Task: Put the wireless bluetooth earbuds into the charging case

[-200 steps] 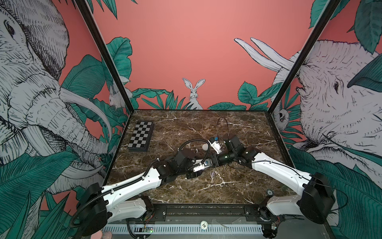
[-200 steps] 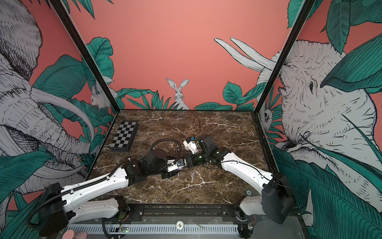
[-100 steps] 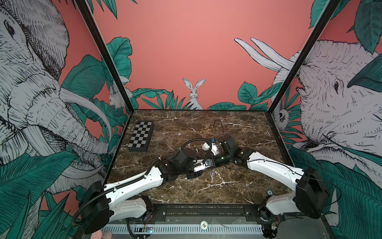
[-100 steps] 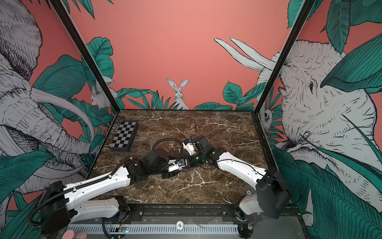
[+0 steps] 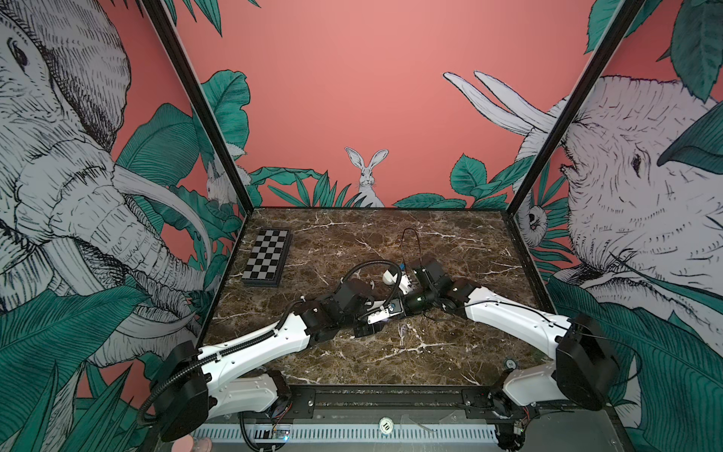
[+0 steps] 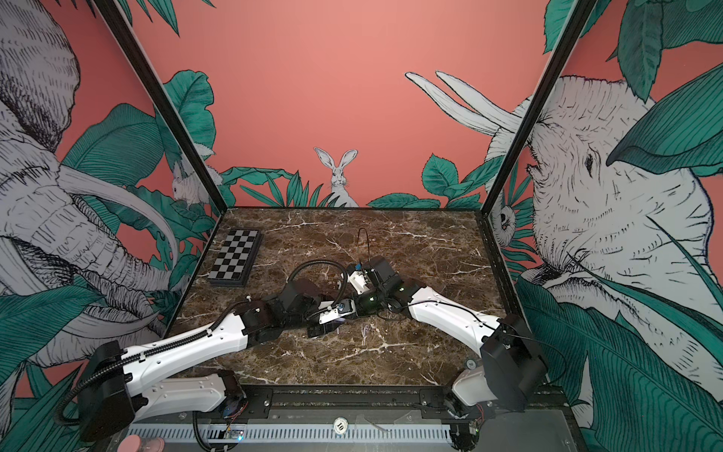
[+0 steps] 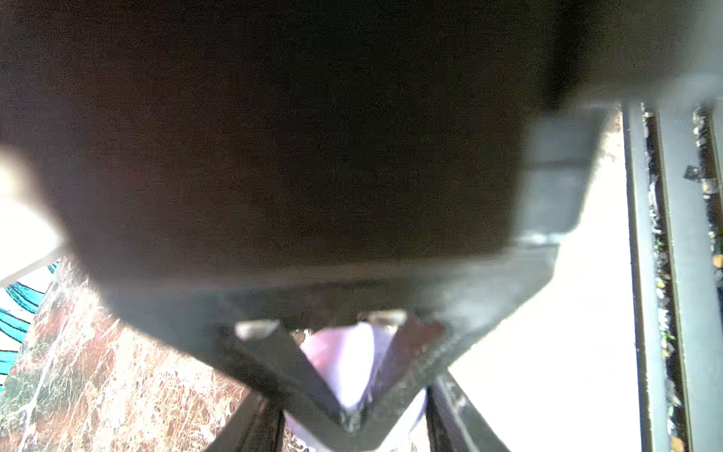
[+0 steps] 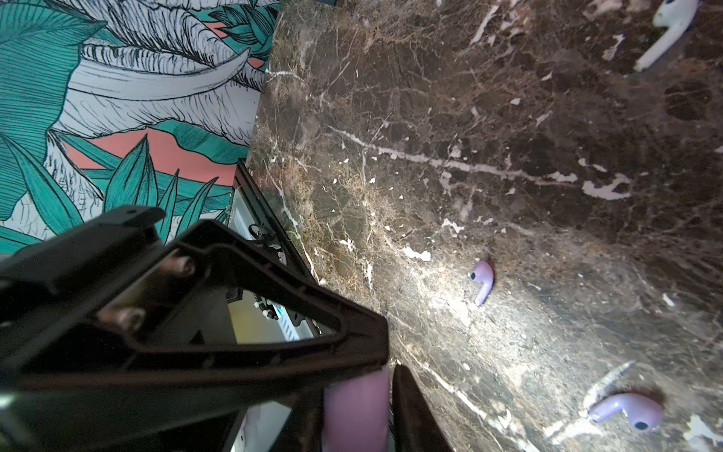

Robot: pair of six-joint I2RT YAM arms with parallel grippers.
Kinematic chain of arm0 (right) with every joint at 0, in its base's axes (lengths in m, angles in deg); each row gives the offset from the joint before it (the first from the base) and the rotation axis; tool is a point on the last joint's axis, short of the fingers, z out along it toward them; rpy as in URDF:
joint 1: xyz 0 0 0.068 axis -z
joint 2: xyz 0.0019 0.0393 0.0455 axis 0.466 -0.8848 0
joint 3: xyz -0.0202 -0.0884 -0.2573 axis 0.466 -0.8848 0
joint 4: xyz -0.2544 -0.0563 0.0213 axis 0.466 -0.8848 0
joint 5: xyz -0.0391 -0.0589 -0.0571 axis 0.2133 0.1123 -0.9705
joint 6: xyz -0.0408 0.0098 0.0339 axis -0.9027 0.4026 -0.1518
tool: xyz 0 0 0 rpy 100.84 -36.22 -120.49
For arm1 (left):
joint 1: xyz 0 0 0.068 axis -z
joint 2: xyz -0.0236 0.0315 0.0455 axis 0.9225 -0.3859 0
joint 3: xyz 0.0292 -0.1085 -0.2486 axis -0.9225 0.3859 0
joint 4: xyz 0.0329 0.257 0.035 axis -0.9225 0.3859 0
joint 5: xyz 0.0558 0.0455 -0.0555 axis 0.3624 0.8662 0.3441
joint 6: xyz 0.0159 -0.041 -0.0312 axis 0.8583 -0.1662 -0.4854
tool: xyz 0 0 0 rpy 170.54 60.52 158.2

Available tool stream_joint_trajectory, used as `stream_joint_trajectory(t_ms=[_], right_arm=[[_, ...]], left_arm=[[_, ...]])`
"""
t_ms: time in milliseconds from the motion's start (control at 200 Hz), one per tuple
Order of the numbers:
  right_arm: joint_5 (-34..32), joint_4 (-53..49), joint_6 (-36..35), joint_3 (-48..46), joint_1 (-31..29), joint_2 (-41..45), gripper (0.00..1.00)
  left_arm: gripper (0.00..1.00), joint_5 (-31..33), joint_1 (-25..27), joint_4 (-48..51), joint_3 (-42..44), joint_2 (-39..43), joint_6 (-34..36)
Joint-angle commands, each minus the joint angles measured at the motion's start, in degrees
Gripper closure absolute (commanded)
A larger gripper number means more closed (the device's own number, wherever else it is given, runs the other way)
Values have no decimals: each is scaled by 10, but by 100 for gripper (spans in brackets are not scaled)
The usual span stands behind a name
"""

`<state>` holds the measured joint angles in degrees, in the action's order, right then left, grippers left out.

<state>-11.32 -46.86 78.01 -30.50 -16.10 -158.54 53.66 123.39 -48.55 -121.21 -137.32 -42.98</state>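
Note:
The lilac charging case (image 7: 344,364) sits between the fingers of my left gripper (image 7: 352,430), which is shut on it. My right gripper (image 8: 358,407) has come in against the left one, and its fingers are closing on a lilac part of the same case (image 8: 356,411). Its black body fills most of the left wrist view. Two lilac earbuds (image 8: 483,280) (image 8: 626,411) lie loose on the marble, beside the right gripper. A white earbud (image 8: 665,31) lies farther off. In both top views the two grippers meet mid-table and hide the case.
A folded chessboard (image 5: 268,258) lies at the back left of the marble table (image 5: 450,352). A white round case (image 5: 388,278) sits just behind the grippers, with a small white earbud (image 5: 371,283) beside it. Patterned walls enclose three sides.
My right arm has moved only slightly beside the left gripper, and its jaws have narrowed onto the lilac case. The left arm has stayed put.

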Motion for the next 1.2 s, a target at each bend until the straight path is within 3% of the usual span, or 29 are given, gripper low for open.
stream_joint_trajectory(t_ms=[0,45,105,155,230,470,585,725,905,1040,1195], right_arm=[[-10,26,2,4,-17,-7,76],[-9,27,2,3,-19,-9,80],[-9,29,4,3,-22,-10,86],[-9,29,3,6,-23,-10,91],[-13,22,-1,8,-23,-7,100],[-43,-43,-52,32,-22,18,100],[-63,-77,-80,43,-18,34,100],[-68,-110,-122,57,-4,56,100],[-58,-142,-181,68,15,82,100],[-27,-156,-221,74,20,100,100],[62,-144,-246,73,20,118,100]], left_arm=[[100,29,1,-4,-10,-9,1],[99,35,1,-7,-10,-9,0],[73,42,1,-15,-8,-7,-6],[62,44,1,-22,-6,-5,-12],[53,42,1,-24,-4,-2,-12],[32,6,1,-27,4,37,-14],[15,-22,1,-10,1,68,-27],[8,-51,1,62,-34,105,-53],[8,-83,0,159,-83,148,-99],[7,-121,-10,174,-88,180,-140],[8,-263,-96,173,-91,200,-196]])
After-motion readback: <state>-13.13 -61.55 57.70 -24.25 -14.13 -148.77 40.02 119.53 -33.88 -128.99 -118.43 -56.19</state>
